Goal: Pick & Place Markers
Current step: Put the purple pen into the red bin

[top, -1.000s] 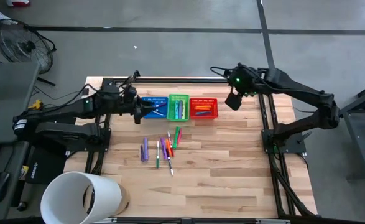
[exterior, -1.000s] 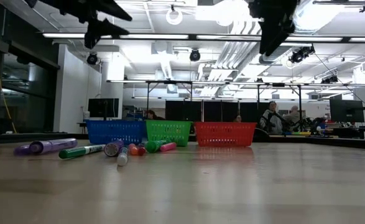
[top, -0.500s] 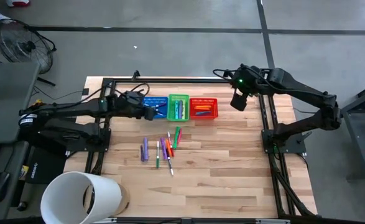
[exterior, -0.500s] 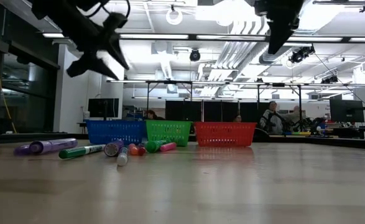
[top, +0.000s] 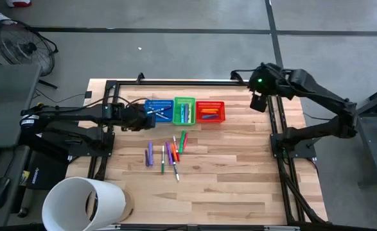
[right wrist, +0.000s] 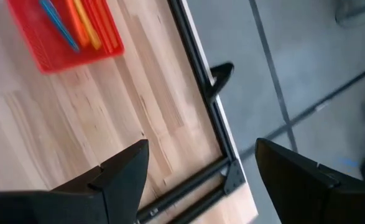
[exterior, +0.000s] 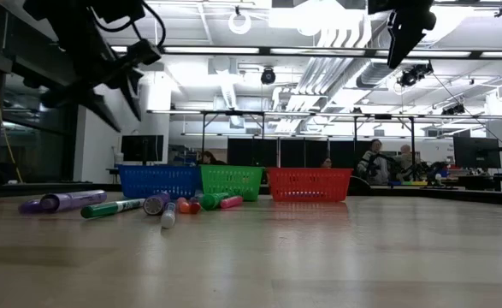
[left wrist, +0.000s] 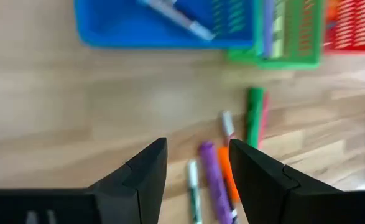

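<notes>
Left gripper [top: 137, 117]: hung above the table just beside the blue basket [top: 158, 110], fingers [left wrist: 146, 171] spread with nothing between them; its wrist camera looked down on the loose markers, which I judge suited a reach for one of them.

Right gripper [top: 258, 102]: moving slowly, high by the table's far right corner, near the frame rail [right wrist: 202, 93], jaws wide and empty (probably kept clear so the left arm had the middle to itself).

Baskets: blue, green [top: 184, 110] and red [top: 210, 111] stood touching in a row at the back of the table [top: 239, 173]; a row like that suggested sorting by colour.

Sorted markers: a pale one with a dark tip lay slantwise in the blue basket [left wrist: 176, 18]; a few sticks lay flat side by side in the green one; orange and blue ones lay in the red basket [right wrist: 76, 22].

Loose markers [top: 166, 154]: a small cluster in front of the baskets, mid-table, lying roughly parallel and close together, some touching.

Look: thin, short, capped sticks; purple [top: 150, 154], green [top: 182, 140], orange and white-barrelled ones could be told apart, the rest too small to call.

Progress: partly done, by my reading; the cluster was not yet cleared.
</notes>
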Available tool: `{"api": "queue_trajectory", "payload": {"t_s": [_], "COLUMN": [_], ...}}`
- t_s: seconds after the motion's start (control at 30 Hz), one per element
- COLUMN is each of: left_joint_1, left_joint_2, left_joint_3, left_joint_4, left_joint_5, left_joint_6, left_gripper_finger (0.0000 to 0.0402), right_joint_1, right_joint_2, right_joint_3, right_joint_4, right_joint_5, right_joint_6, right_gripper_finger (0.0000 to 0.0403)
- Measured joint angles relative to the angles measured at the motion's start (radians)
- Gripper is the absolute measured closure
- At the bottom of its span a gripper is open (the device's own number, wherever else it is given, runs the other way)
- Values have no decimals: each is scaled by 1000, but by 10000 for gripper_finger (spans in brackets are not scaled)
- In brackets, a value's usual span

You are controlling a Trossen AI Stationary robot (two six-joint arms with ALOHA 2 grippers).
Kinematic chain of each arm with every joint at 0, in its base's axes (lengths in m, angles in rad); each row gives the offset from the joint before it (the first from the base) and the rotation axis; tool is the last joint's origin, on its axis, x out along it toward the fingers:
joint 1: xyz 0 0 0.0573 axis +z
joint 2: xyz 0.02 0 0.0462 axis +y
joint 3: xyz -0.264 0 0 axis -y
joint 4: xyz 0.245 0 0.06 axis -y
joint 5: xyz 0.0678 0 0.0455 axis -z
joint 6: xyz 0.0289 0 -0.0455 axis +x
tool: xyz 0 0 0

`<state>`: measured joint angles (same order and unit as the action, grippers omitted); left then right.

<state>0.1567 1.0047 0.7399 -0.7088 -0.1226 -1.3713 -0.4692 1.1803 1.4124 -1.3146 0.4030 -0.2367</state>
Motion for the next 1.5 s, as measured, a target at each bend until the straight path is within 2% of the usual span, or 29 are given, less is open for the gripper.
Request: {"api": "queue_trajectory", "payload": {"t_s": [0.27,0.63,0.97,1.13,1.5], "left_joint_1": [-114,-224,-250,-250,-250], "left_joint_2": [109,308,429,478,553], "left_joint_3": [0,10,126,134,134], "left_joint_4": [-58,-54,-221,-207,-192], "left_joint_5": [9,95,121,154,168], "left_joint_6": [-183,-393,-443,-439,-432], "left_gripper_finger": [229,229,229,229,229], "right_joint_1": [-59,-62,-62,-62,-62], "right_joint_2": [-82,-109,-109,-109,-109], "right_joint_3": [0,0,0,0,0], "right_joint_4": [63,63,63,63,63], "right_joint_5": [-132,-212,-231,-265,-264], "right_joint_6": [-83,-88,-105,-104,-104], "right_gripper_finger": [124,124,123,123,123]}}
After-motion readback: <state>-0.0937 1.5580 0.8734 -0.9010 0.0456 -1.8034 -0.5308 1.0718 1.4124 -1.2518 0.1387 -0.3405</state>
